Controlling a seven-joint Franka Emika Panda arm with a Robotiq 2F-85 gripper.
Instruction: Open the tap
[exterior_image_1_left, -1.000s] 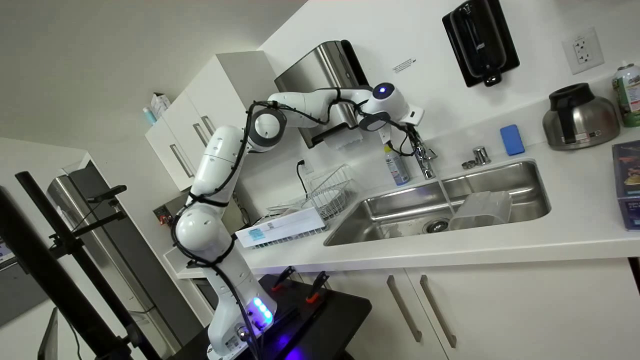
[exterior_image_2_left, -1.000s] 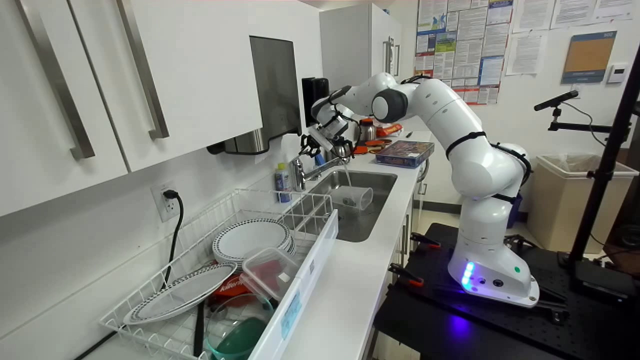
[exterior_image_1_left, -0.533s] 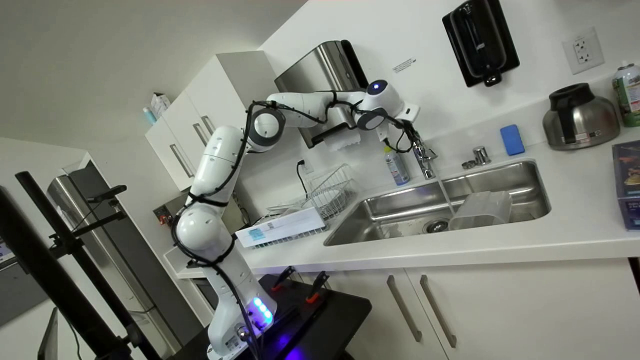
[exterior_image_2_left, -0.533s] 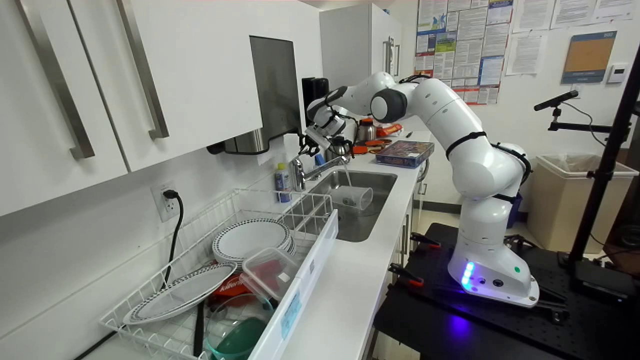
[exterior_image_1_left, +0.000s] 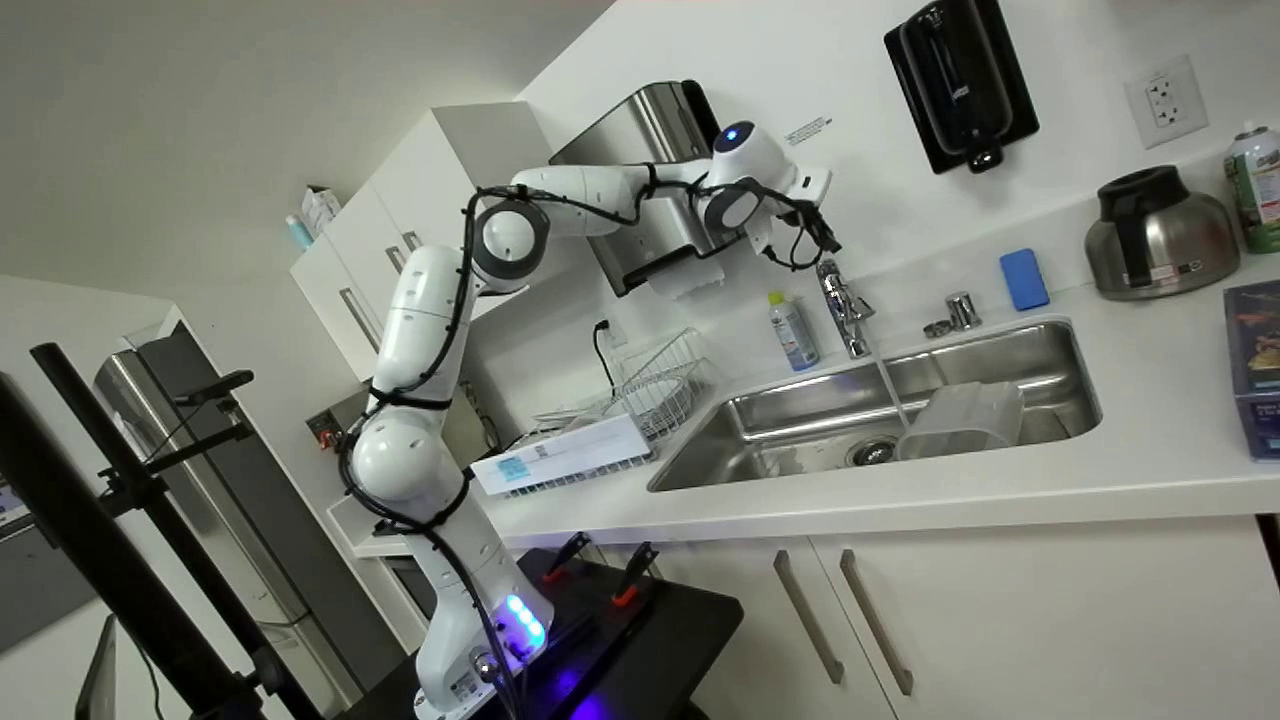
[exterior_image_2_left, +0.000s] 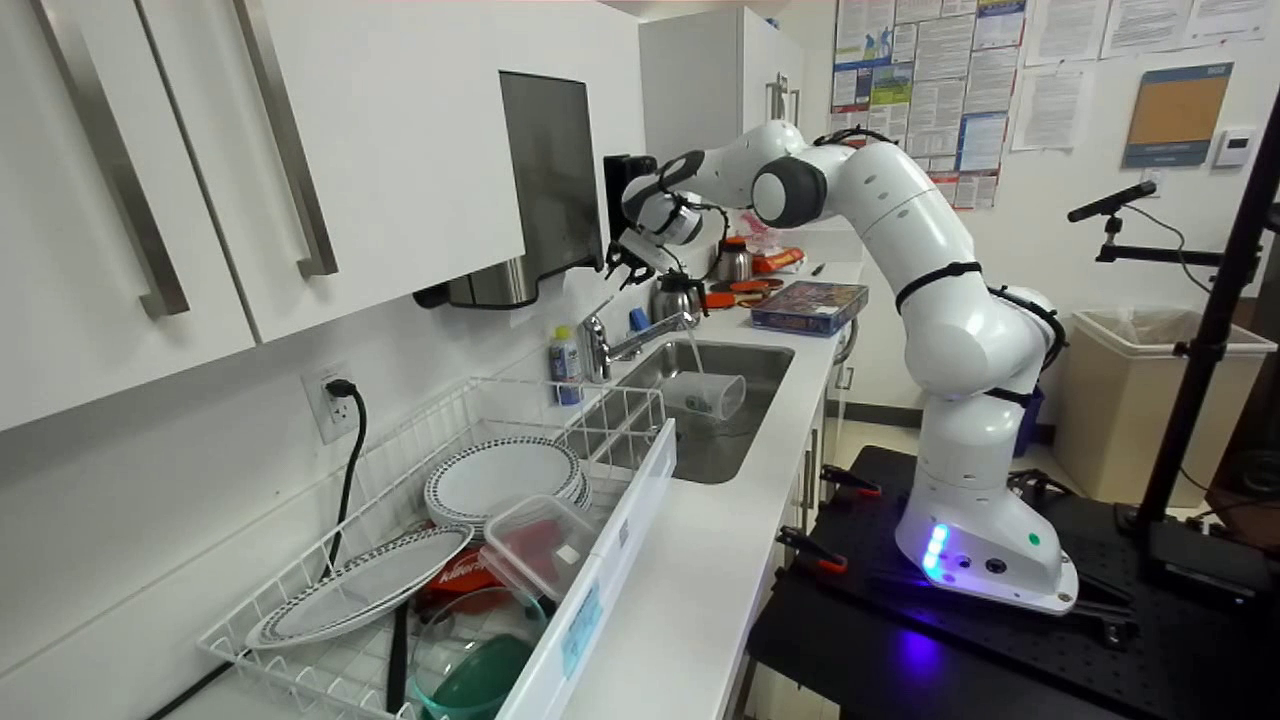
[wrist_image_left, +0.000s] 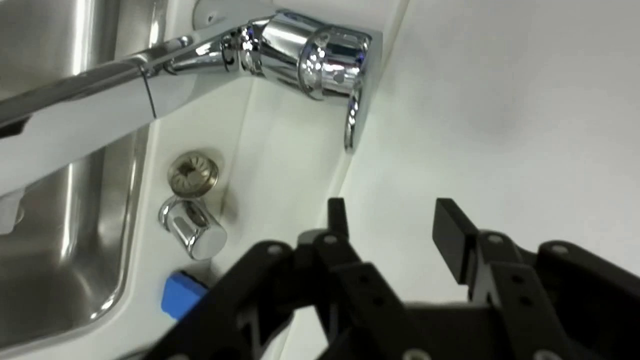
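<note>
The tap is a slim upright silvery faucet behind the sink in both exterior views (exterior_image_1_left: 846, 312) (exterior_image_2_left: 600, 350). Water runs from its spout into the basin. In the wrist view the tap (wrist_image_left: 287, 42) lies at the top, its thin lever pointing down the picture. My gripper (wrist_image_left: 390, 217) is open, with nothing between its fingers and white wall behind the gap. In an exterior view the gripper (exterior_image_1_left: 822, 232) is above the tap top, apart from it. It shows above the tap spout in an exterior view (exterior_image_2_left: 658, 282).
The steel sink (exterior_image_1_left: 800, 455) holds a clear plastic container (exterior_image_1_left: 965, 415). Beside the tap are a spray bottle (exterior_image_1_left: 793, 332), a low metal fitting (exterior_image_1_left: 962, 311) and a blue sponge (exterior_image_1_left: 1024, 280). A towel dispenser (exterior_image_1_left: 640, 125) hangs on the wall near the arm. A dish rack (exterior_image_2_left: 470, 395) stands nearby.
My gripper has moved up and away from the tap; its top, overlapped by the gripper before, now shows in an exterior view. The water stream and the tap look the same.
</note>
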